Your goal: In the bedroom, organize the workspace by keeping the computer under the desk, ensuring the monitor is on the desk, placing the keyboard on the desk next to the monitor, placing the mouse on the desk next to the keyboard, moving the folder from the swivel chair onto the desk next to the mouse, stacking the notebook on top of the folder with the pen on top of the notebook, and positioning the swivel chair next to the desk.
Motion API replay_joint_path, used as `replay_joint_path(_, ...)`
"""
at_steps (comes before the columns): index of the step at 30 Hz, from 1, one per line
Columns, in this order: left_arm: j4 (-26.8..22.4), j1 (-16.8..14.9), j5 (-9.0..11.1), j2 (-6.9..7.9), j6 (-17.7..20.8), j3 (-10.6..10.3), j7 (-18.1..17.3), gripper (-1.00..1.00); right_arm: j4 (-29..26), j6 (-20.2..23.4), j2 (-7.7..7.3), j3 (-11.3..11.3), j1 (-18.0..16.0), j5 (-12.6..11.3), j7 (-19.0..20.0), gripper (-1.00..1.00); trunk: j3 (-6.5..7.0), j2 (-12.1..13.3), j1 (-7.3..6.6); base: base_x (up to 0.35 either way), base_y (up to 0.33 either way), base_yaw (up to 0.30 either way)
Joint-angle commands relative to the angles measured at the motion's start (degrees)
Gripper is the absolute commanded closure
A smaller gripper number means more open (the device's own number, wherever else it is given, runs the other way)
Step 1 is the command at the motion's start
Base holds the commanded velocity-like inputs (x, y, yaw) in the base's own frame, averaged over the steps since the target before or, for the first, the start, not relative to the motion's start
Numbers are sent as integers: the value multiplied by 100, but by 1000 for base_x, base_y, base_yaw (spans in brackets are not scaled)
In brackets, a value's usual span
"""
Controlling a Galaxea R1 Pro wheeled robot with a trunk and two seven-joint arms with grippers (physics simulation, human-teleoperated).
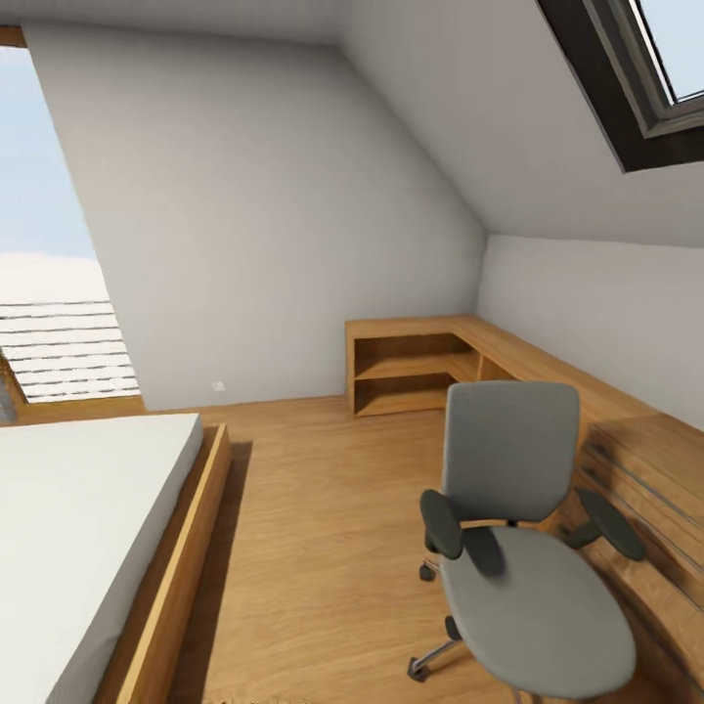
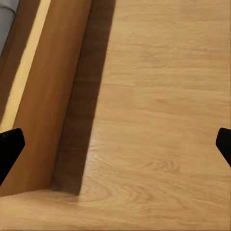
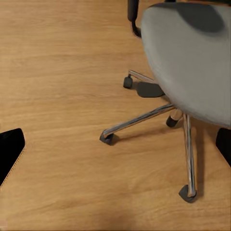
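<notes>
We see the swivel chair (image 1: 523, 528) on bare floor beside the low wood shelf (image 1: 411, 372) — seat empty, likely rolls easily if pushed at the backrest — both grippers (image 2: 115, 144) (image 3: 115, 144) spread wide, holding nothing.

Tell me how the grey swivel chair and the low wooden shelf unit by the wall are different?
The grey upholstered swivel chair has soft-looking padding; the low light-wood shelf unit is bare wood. The chair stands on a metal star base with castors; the shelf unit sits flat on the floor. The chair is out in the room; the shelf unit runs along the walls round the corner. The chair's seat and the shelf unit's open compartments are both bare.
</notes>
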Motion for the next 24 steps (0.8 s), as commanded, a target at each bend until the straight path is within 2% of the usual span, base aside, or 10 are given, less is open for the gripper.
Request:
replay_joint_path(1, 0, -7, 44, 1, -23, -49, 27, -100, 2, -2, -2, 34, -4, 18, -57, -100, -7, -5, 0, 0, 0, 284)
replay_joint_path(19, 0, -7, 44, 1, -14, -49, 25, -100, 2, 26, -4, 38, -3, 18, -51, -100, -29, -5, 0, 0, 0, 282)
replay_joint_path(24, 0, -6, 44, 1, -20, -49, 25, -100, 2, 10, -10, 34, -1, 18, -54, -100, -34, -5, 0, 148, 0, 55)
